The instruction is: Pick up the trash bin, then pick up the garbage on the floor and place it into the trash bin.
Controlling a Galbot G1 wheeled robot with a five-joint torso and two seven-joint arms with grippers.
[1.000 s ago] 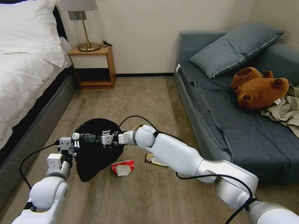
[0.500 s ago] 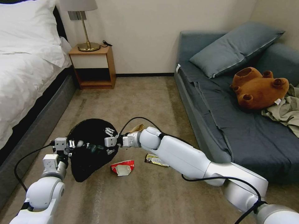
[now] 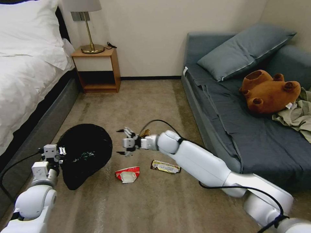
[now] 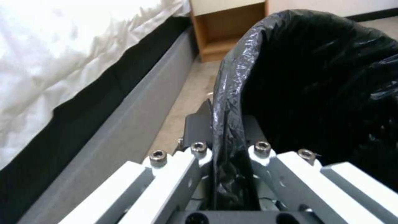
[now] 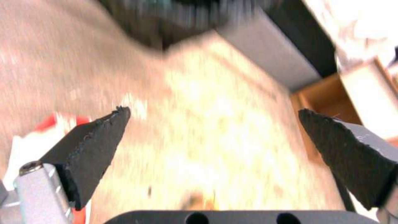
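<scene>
Black liner: crinkly plastic covered the trash bin (image 3: 86,152), which was tilted with its mouth toward the right arm, lifted beside the bed (image 3: 29,81) on the robot's left.
Left gripper (image 3: 60,151): at the bin's near-left rim; in the left wrist view its fingers (image 4: 199,130) were clamped on the bagged rim (image 4: 226,124), one outside and one inside.
Bottle (image 3: 85,155): a glint of clear plastic and green lay inside the bin's dark opening.
Right gripper (image 3: 122,141): in the air just right of the bin's rim, above the carpet (image 3: 145,97), with its fingers (image 5: 89,149) spread wide and nothing between them.
Red-and-white wrapper (image 3: 128,174): crumpled on the carpet, below the right gripper and near the bin's right side.
Dark-and-gold wrapper (image 3: 166,166): flat on the carpet just right of the red one, in full view beside the right forearm.
Brown paper (image 3: 145,132): a scrap showed behind the right wrist, mostly hidden.
Surroundings: a nightstand (image 3: 97,68) with a lamp stood by the wall; a brown plush bear (image 3: 269,92) and an olive cloth (image 3: 296,118) lay on the grey sofa (image 3: 246,129).
</scene>
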